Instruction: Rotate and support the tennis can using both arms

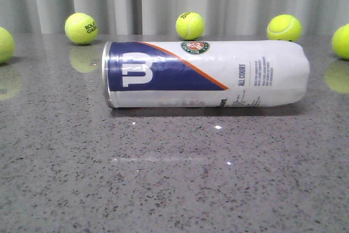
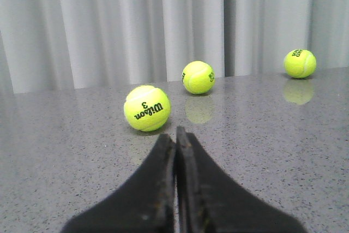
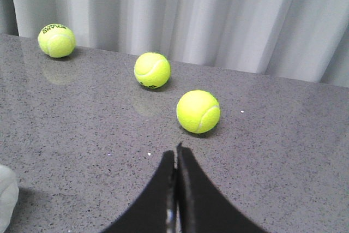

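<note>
The tennis can (image 1: 204,73) lies on its side across the middle of the grey table in the front view, silver rim to the left, white-and-navy Wilson label facing me. A white edge of it shows in the right wrist view (image 3: 6,195). Neither arm shows in the front view. My left gripper (image 2: 175,135) is shut and empty, low over the table, pointing at a Wilson 3 ball (image 2: 146,108). My right gripper (image 3: 175,154) is shut and empty, pointing at a plain yellow ball (image 3: 198,111). Neither gripper touches the can.
Several yellow-green tennis balls stand along the back of the table before a grey curtain, among them one behind the can (image 1: 190,25), one at back left (image 1: 81,28) and one at back right (image 1: 283,28). More balls sit at both table sides (image 1: 342,41).
</note>
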